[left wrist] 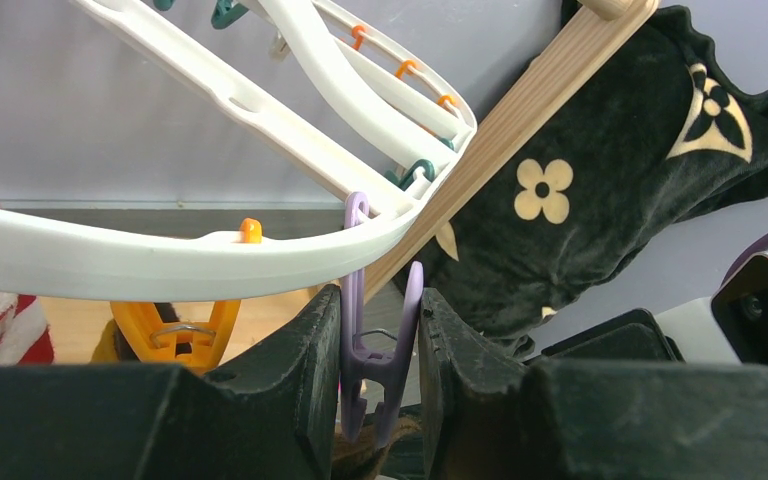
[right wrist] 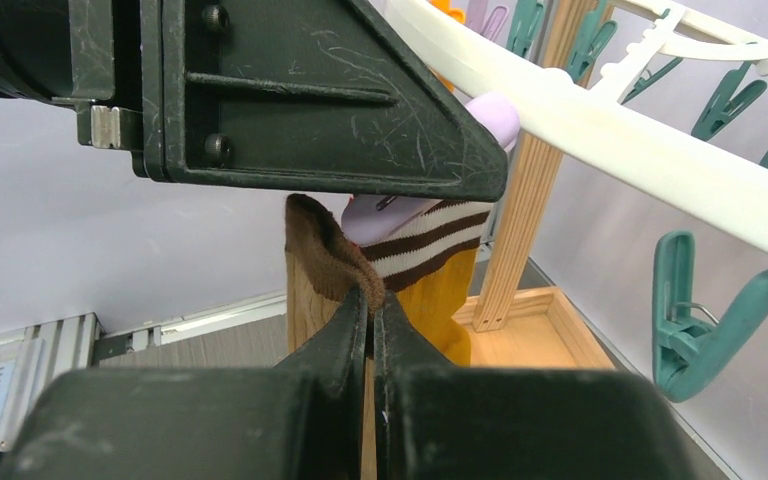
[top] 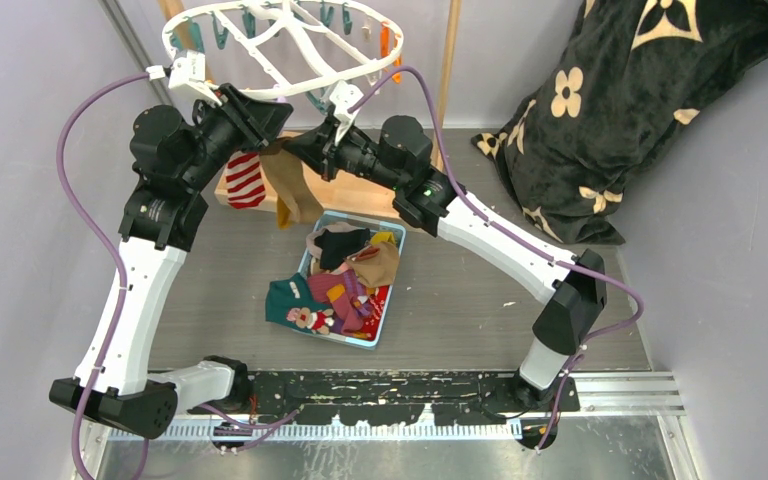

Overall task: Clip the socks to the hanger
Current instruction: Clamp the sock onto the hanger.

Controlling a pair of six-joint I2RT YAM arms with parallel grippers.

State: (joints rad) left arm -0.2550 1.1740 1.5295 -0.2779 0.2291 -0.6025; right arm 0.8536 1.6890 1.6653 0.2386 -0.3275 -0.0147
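- A black blanket (top: pixel 610 120) printed with cream flowers slumps at 2 o'clock on the table in the overhead view.
- The hanger (left wrist: pixel 160 262), a white plastic oval with inner cross bars, hangs at 11 o'clock above both arms. Orange and teal clips dangle from its rim.
- A light wooden stand (top: pixel 447 60) rises just behind the rack, toward 12 o'clock.
- A blue tray (top: pixel 392 300) sits mid-table, at 6 o'clock from the rack, heaped with loose socks (top: pixel 345 285) in teal, maroon, black, tan and mustard.
- A red-white striped sock (top: pixel 245 180) hangs below the rack's 7 o'clock edge.
- The left gripper (left wrist: pixel 380 330) reaches up under the rim, its fingers pressed against both handles of a lilac clip (left wrist: pixel 360 350) that hangs from the rack.
- The right gripper (right wrist: pixel 371 320) is pinched fully closed on the dark cuff of a brown-cuffed sock (right wrist: pixel 430 245), which has a plain tan body. It holds the sock up directly beneath the lilac clip.
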